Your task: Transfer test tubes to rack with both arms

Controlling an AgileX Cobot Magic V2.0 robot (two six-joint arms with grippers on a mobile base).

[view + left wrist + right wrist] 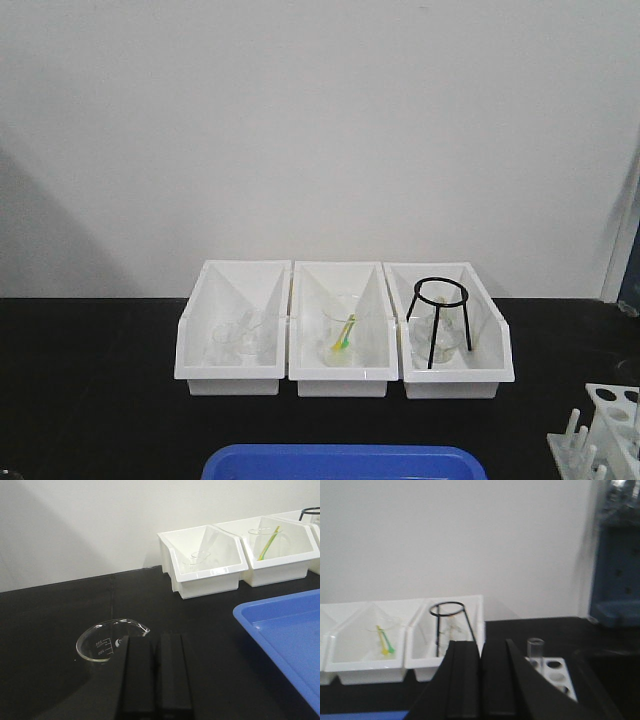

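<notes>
The white rack (559,676) stands on the black table just right of my right gripper (480,644), with one clear test tube (536,650) upright in a far hole. The rack also shows at the lower right corner of the front view (612,418), pegs towards the tray. My right gripper is shut and empty, pointing at the bins. My left gripper (155,639) is shut and empty, low over the table, with a clear marked beaker (106,641) just to its left. Neither arm shows in the front view. No other test tube is visible.
Three white bins (345,373) stand in a row by the back wall, holding glassware, a yellow and green stick (345,331) and a black wire tripod (439,318). A blue tray (343,463) lies at the front centre and also shows right of my left gripper (285,630).
</notes>
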